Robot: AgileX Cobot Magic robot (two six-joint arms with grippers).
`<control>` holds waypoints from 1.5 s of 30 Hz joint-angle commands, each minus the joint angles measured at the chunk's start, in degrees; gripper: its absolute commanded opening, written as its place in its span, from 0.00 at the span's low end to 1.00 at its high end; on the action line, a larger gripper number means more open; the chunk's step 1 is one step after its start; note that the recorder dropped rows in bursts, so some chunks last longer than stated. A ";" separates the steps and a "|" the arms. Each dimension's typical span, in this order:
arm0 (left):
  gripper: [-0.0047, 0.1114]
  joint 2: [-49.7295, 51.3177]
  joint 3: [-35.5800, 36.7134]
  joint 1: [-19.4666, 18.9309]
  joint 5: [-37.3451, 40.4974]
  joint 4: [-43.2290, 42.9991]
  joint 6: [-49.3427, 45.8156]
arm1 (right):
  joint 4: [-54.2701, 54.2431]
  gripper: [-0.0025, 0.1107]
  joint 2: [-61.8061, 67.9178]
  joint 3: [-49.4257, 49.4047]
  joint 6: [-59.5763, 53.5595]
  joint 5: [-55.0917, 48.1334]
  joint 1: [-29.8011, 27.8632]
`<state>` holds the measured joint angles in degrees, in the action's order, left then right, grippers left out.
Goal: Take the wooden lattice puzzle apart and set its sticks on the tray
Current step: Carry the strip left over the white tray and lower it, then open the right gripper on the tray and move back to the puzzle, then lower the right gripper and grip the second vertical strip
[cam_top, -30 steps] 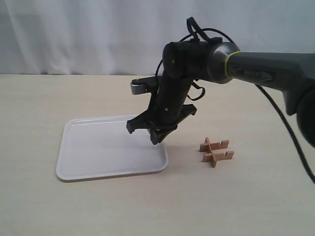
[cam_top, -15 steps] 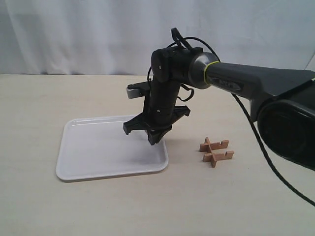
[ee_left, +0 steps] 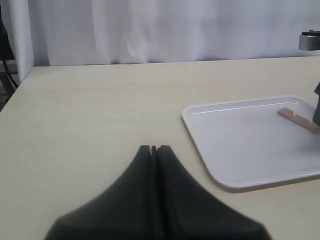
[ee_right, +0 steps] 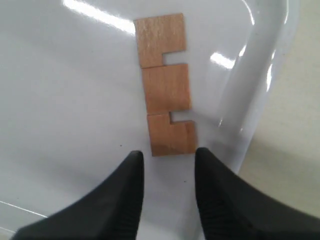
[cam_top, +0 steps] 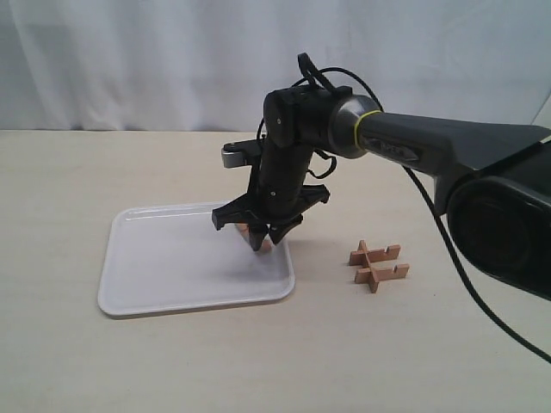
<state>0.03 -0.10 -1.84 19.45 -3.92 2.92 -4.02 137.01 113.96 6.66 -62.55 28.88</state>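
One notched wooden stick (ee_right: 166, 85) lies flat on the white tray (ee_right: 60, 100), close to its rim. My right gripper (ee_right: 167, 160) hangs just over the stick's near end, open, its fingers apart from the wood. From the exterior view the right gripper (cam_top: 261, 243) is low over the right end of the tray (cam_top: 155, 258), with a bit of the stick (cam_top: 257, 238) showing between its fingers. The rest of the lattice puzzle (cam_top: 377, 263) lies on the table right of the tray, still interlocked. My left gripper (ee_left: 154, 148) is shut and empty, well clear of the tray (ee_left: 240, 145) and the stick (ee_left: 299, 120).
The right arm (cam_top: 405, 142) stretches in from the right, above the puzzle remnant. A white curtain (cam_top: 172, 60) backs the light wooden table (cam_top: 258, 361).
The right gripper moved left and down over the tray, then opened. The stick now lies on the tray. The puzzle remnant has not moved.
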 commanded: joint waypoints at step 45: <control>0.04 -0.03 0.10 -0.10 -0.92 0.04 -0.06 | 7.40 0.51 -27.68 -40.00 0.17 8.86 -8.23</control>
<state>0.03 -0.10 -1.84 19.45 -3.92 2.92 3.49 109.16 75.10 6.69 -57.52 20.98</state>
